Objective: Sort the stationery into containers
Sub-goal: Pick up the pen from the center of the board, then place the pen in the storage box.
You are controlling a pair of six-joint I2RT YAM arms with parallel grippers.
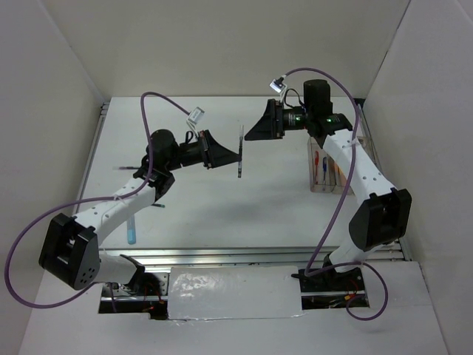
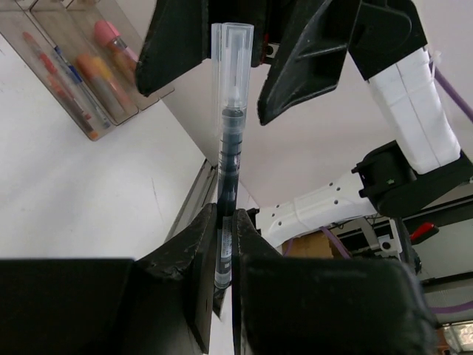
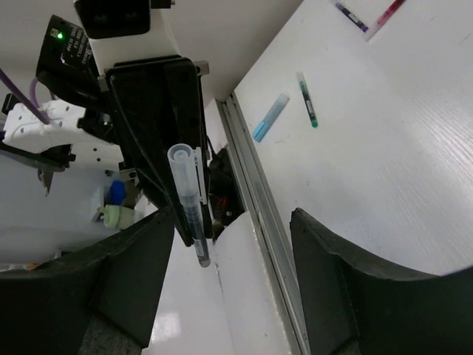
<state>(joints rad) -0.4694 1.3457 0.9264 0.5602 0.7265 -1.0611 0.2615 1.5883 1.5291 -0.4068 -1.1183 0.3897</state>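
Between the two sets of jaws, above the counter [image 1: 222, 214], a clear-barrelled pen [image 1: 241, 151] with dark ink was clenched near one end by the left jaws. Its barrel ran crosswise to them, and its capped end stuck out well beyond them. The right jaws faced it from the opposite side, splayed wide and gripping nothing. Their two fingers [image 3: 332, 274] flanked the capped end, and the left wrist view showed a clear gap on one side of the cap. Whether the other finger touched the cap could not be told.

Behind the right jaws, under the right arm [image 1: 355, 159], stood the bins [image 1: 324, 174]. They already held a red pen [image 2: 44, 55], a blue-marked pen [image 2: 70, 74], an orange marker [image 2: 100, 78] and a pink-capped tube [image 2: 111, 35].

Well behind the left jaws, beside the left arm [image 1: 111, 211], a light-blue marker [image 1: 132, 231] lay on the counter. The right wrist view showed a thin green pen [image 3: 307, 100] just beside that marker. A dark pen [image 3: 351, 13] and a crimson pen [image 3: 388, 9] lay farther off, all far beyond the spread right jaws.
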